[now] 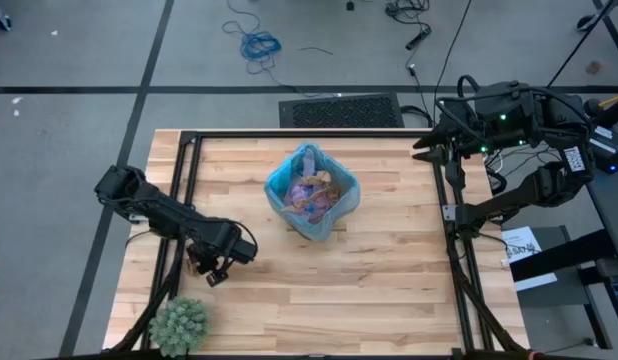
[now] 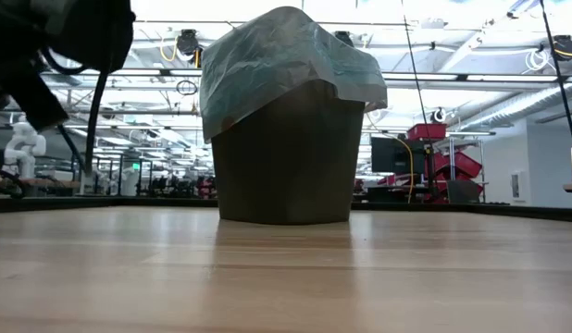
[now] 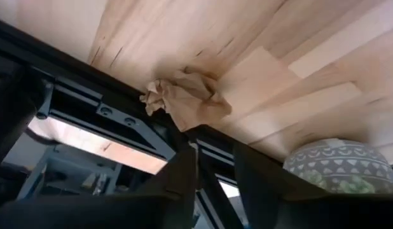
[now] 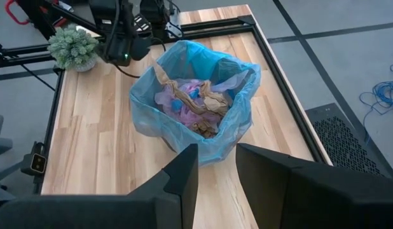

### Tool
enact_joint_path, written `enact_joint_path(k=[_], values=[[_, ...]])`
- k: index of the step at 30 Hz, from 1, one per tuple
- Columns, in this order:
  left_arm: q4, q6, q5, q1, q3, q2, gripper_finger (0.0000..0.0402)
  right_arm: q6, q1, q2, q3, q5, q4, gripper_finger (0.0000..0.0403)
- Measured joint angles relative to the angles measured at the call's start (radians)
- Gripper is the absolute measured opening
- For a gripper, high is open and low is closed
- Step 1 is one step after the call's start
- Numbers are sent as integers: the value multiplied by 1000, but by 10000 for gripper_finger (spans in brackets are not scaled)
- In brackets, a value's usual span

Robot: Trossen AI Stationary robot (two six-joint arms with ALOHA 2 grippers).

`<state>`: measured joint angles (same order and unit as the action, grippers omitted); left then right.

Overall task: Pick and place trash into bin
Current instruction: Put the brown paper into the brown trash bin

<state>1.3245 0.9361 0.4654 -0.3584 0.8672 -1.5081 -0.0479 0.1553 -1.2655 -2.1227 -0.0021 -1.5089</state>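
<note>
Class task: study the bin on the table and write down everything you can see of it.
The bin is a small dark wastebasket lined with a light-blue plastic bag draped over its rim. It stands upright near the middle of the wooden table. Inside lie crumpled brown paper and pinkish scraps. Neither gripper touches it.

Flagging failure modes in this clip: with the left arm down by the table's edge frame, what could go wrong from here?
1. The brown paper wad lies right against the black frame rail; the left gripper may strike the rail and miss the wad.
2. The potted plant stands close to that arm and might get bumped.
3. The bin still has room, but another scrap may fall outside if let go at the rim.
</note>
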Motion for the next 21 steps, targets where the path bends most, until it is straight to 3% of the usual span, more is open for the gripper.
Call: enact_joint_path(k=[7,21], values=[[-5,19,4,0,-43,-11,154,0,0,0,0,0,0,100],[-184,19,64,0,-172,-11,158,0,0,0,0,-1,0,100]])
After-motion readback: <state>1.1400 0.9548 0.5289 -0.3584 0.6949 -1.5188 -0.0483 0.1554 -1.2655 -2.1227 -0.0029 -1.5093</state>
